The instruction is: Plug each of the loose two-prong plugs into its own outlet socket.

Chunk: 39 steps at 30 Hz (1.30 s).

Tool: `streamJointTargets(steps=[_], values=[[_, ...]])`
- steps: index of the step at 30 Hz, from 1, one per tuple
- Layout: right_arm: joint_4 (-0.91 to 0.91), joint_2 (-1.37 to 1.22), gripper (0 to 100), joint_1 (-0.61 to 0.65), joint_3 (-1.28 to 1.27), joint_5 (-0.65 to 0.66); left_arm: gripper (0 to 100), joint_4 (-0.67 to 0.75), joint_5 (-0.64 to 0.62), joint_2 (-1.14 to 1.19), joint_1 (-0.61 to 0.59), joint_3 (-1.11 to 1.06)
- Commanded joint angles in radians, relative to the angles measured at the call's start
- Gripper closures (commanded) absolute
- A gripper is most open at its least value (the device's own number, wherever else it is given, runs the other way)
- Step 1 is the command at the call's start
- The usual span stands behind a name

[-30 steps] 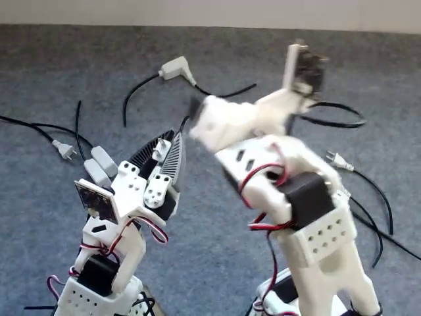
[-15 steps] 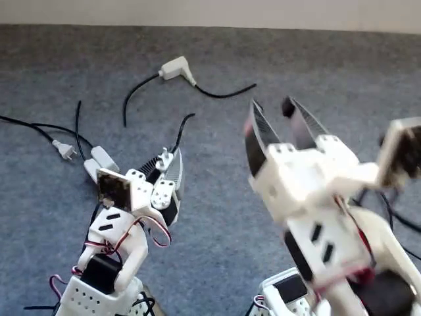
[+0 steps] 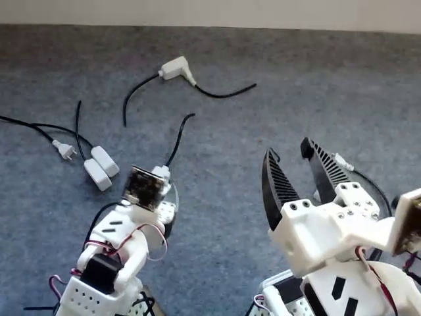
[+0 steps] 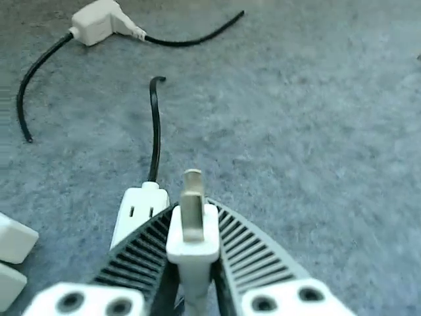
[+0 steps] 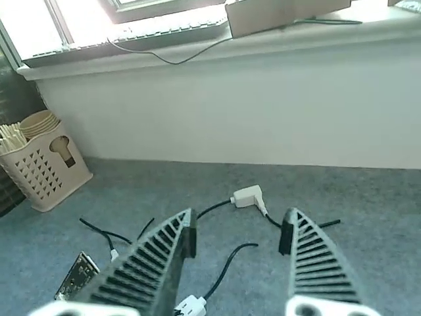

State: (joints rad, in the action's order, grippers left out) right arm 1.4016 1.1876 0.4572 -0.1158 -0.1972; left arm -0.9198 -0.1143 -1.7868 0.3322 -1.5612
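— Where is the white two-prong plug (image 4: 192,237)?
— Between the jaws of the left gripper (image 4: 192,209), prongs pointing away from the wrist. The white outlet socket on its black cord (image 4: 139,212) lies on the grey carpet (image 4: 316,131) just beside it.
— And the right gripper (image 3: 288,148)?
— Well apart, off to the right.

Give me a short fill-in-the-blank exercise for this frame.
The left gripper is shut on a white ___.
The right gripper stands ___, holding nothing.
The outlet socket next to the left gripper has a ___ cord.
Missing: two-prong plug; open; black.
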Motion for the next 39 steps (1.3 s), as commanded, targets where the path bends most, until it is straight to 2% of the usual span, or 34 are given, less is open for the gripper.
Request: streamJointTargets(steps=[1,6,12,16,19,23,25,28,33,39], values=[[0.03,-0.001,79.2,-0.01,0.013,0.014,99,-0.052,0.037,0.004,0.033,0.007],[0.073,-0.001,79.2,-0.01,0.013,0.014,99,-0.043,0.04,0.005,0.035,0.012],[0.145,0.005,79.2,-0.01,0.013,0.014,99,0.081,0.091,0.005,0.036,-0.084],[0.199,0.005,79.2,-0.01,0.013,0.014,99,0.009,0.161,0.002,0.018,-0.104],[0.217,0.005,79.2,-0.01,0.013,0.014,99,-0.052,0.229,0.001,-0.073,-0.097],[0.217,0.005,79.2,-0.01,0.013,0.014,99,-0.055,0.235,0.004,-0.24,-0.025],[0.217,0.005,79.2,-0.01,0.013,0.014,99,-0.071,0.235,0.004,-0.274,0.019],[0.217,0.005,79.2,-0.01,0.013,0.014,99,-0.118,0.233,0.004,-0.271,0.084],[0.217,0.005,79.2,-0.01,0.013,0.012,99,-0.143,0.209,0.058,-0.16,0.177],[0.217,0.005,79.2,-0.01,0.013,0.011,99,-0.068,0.12,0.501,-0.133,0.409]])
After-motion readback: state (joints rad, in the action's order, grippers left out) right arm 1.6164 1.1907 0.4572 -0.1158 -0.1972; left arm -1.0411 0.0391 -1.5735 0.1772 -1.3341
